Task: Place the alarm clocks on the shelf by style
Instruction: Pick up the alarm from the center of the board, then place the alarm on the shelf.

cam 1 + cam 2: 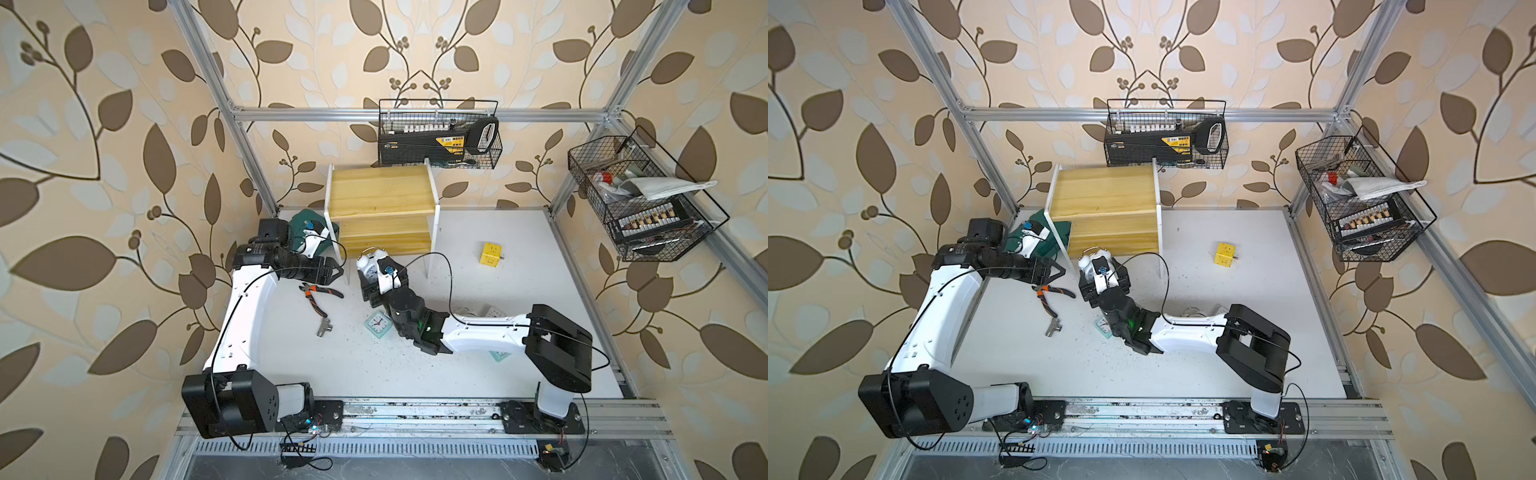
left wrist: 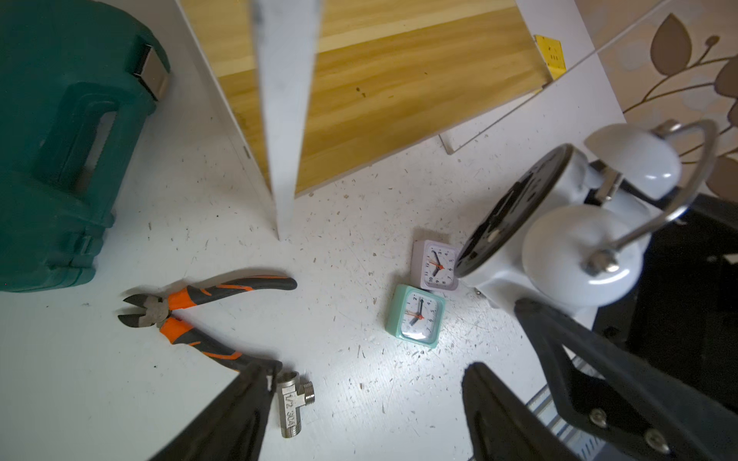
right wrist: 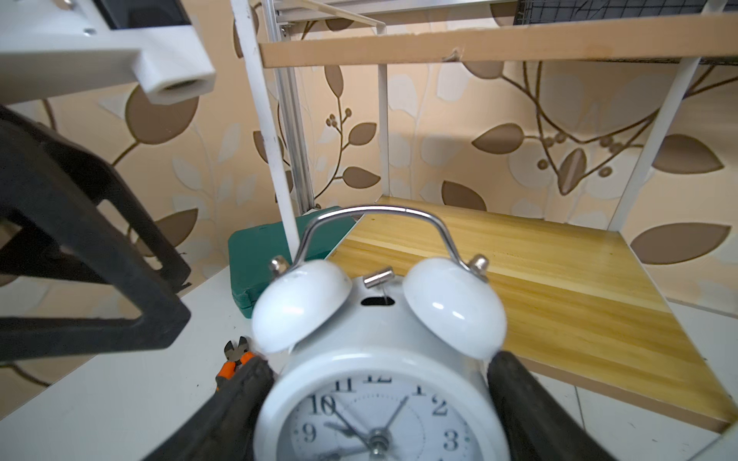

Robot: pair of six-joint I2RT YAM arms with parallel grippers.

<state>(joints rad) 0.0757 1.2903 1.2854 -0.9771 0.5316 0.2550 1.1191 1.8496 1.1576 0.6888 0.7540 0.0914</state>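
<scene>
Right pincer [image 3: 379,383]: pinching a twin-bell clock [image 3: 379,351]. Black fingers [image 3: 239,399] press the round white body on both sides, below the bells. Dial faces the wrist camera, handle points toward the shelf [image 1: 382,191]. In both top views the clock sits in the pincer [image 1: 368,272] just near of the lower board's near edge, toward its left end, beside the left near leg.

Left pincer [image 1: 334,270]: spread wide, nothing between the fingers and touching nothing. It hangs left of the held clock, over the far end of the pliers [image 1: 320,293].

On the counter [image 1: 519,291]: a mint clock [image 2: 415,315] and a lilac clock [image 2: 435,265] lie face up, touching at a corner, near of the held clock. The lilac one is hidden under the right pincer in both top views.
</scene>
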